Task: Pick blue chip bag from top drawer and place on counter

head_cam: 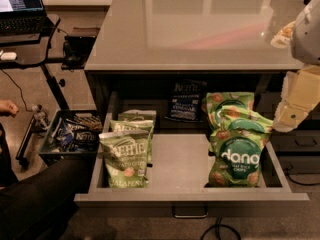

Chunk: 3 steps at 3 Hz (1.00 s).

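Counter [200, 29] is filling the top of the view, glossy grey, reflecting light. Top drawer [180, 196] is sitting pulled out below it, with the thin pull handle [190, 215] hanging under the flat front. Robot arm [309, 29] is coming in at the right edge: the white upper part is hanging over the counter's right corner, and a cream lower section is slanting down and to the left. Gripper [286, 120] is hanging at that low end, above the drawer's right wall and just beside the Dang bags [235, 151]. It is gripping no bag that shows, and it is fully open. Black desk [30, 51] with laptop [20, 4] is standing far left. Grey crate [65, 136] of dark snack bags is sitting on the floor beside the drawer's left wall. Dang bags are standing stacked front to back along the drawer's right side. Green Kettle bags [125, 159] are standing in a row on the left side. Blue chip bag [186, 100] is standing upright at the drawer's back, centre, under the counter edge, apart from the gripper. A person's hand [7, 107] is showing at the left edge.
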### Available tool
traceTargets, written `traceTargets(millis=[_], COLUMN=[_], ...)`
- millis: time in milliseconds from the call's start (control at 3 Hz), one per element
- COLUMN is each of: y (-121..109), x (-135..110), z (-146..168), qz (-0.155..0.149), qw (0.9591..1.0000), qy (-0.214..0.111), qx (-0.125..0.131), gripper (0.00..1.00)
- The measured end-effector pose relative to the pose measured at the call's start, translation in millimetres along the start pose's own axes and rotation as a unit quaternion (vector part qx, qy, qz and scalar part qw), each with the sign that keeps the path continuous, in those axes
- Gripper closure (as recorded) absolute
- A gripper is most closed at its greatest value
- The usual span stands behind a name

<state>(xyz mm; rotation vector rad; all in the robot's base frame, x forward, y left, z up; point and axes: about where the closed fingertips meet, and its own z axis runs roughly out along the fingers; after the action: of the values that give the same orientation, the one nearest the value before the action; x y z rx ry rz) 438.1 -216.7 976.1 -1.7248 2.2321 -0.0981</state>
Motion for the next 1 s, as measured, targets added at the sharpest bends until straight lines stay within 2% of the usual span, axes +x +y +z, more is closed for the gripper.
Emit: traceTargets(millis=[333, 667, 1000], y=[0, -12, -46], x=[0, -6, -21], z=[0, 12, 64], qz=[0.000, 0.007, 0.038], qw=[1.0000, 0.9996, 0.9968], qy=[0.000, -0.014, -0.062], qx=[0.000, 0.022, 0.034], gripper=[0.00, 0.00, 0.00])
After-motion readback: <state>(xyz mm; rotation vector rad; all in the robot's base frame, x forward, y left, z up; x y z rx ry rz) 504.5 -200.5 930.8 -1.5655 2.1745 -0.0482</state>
